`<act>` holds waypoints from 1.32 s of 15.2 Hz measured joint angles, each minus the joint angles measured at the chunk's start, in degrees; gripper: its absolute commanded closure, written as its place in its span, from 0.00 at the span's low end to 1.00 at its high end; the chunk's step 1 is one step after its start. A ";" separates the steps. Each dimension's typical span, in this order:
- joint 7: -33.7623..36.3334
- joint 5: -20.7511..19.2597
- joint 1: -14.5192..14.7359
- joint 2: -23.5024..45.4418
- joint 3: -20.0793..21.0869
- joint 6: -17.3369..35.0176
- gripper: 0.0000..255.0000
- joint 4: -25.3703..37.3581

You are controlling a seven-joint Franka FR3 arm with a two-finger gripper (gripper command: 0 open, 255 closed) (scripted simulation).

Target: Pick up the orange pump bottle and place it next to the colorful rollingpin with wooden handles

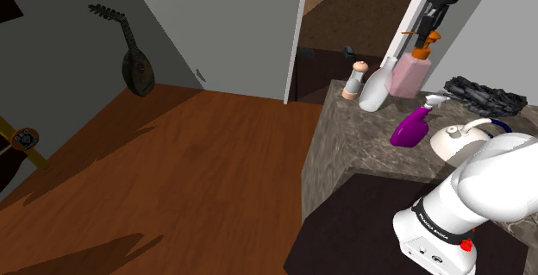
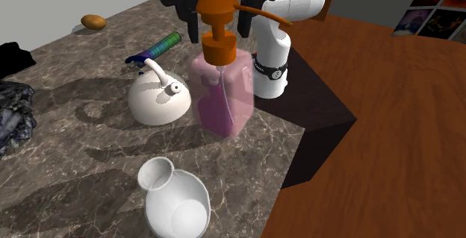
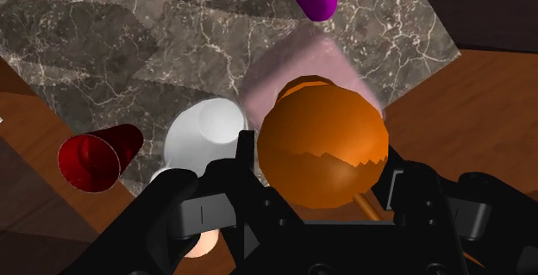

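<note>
The pump bottle (image 2: 222, 98) has a translucent pink body and an orange pump head (image 3: 321, 140), and it stands upright on the marble counter (image 2: 89, 162). My gripper (image 2: 216, 9) hangs straight above it, open. One finger (image 3: 246, 148) sits on each side of the pump head, very close to it. The shoulder view shows the gripper (image 1: 428, 28) at the top of the bottle (image 1: 409, 73). The colourful rolling pin (image 2: 158, 49) lies behind the white kettle (image 2: 157, 98), towards the second exterior view's upper left.
A white vase (image 2: 175, 203) stands close beside the bottle, with a pepper mill (image 1: 353, 80) past it. A purple spray bottle (image 1: 411, 129) lies between bottle and kettle. A dark cloth heap (image 1: 484, 95) and a small orange lump (image 2: 93, 22) lie farther off. The counter edge drops to a wooden floor (image 1: 172, 170).
</note>
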 measured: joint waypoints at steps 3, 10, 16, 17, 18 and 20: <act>-0.39 0.28 0.15 0.51 0.25 -2.24 1.00 2.75; -1.44 0.95 0.50 2.23 0.62 -7.41 1.00 9.65; -2.58 1.43 0.73 4.08 0.73 -11.93 1.00 16.06; -2.75 1.52 0.77 4.42 0.73 -12.63 1.00 17.11; -2.93 1.55 0.78 4.64 0.69 -13.10 1.00 17.81; -3.54 0.76 0.32 2.69 0.60 -13.70 1.00 16.64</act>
